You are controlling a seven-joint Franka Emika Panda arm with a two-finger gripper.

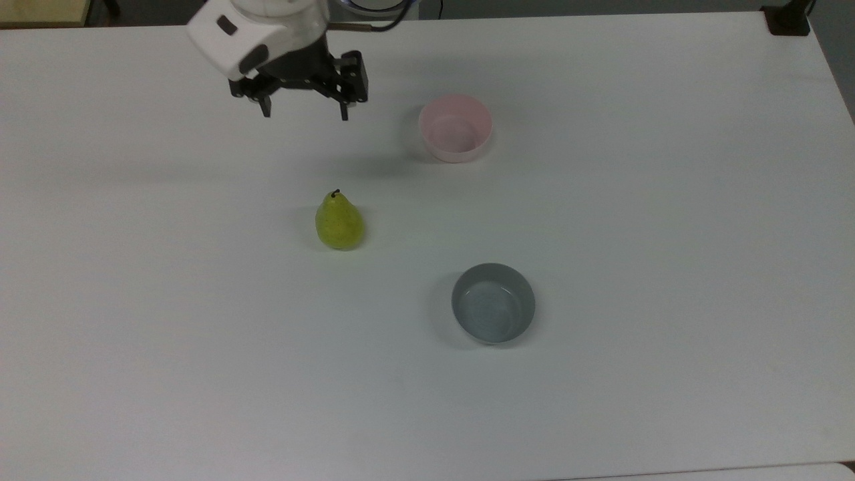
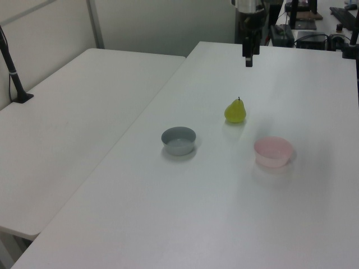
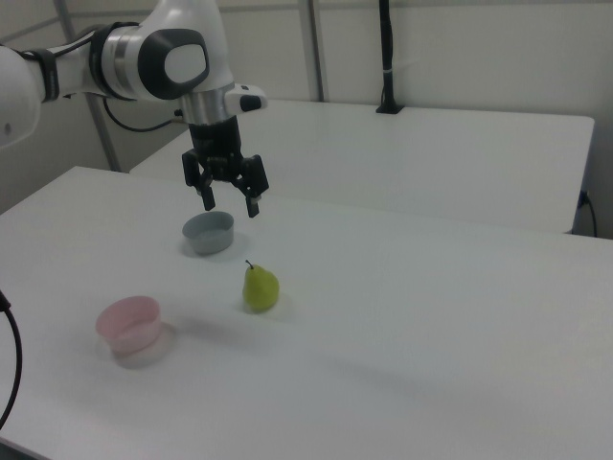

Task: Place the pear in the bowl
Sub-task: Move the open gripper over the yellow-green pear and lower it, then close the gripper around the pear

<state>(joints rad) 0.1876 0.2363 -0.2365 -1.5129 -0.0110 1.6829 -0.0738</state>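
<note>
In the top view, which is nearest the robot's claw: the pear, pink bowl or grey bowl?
From the end effector in the top view:
1. Pear, below it, and pink bowl, to its right: too close to call.
2. Grey bowl, lower right, farthest.
</note>
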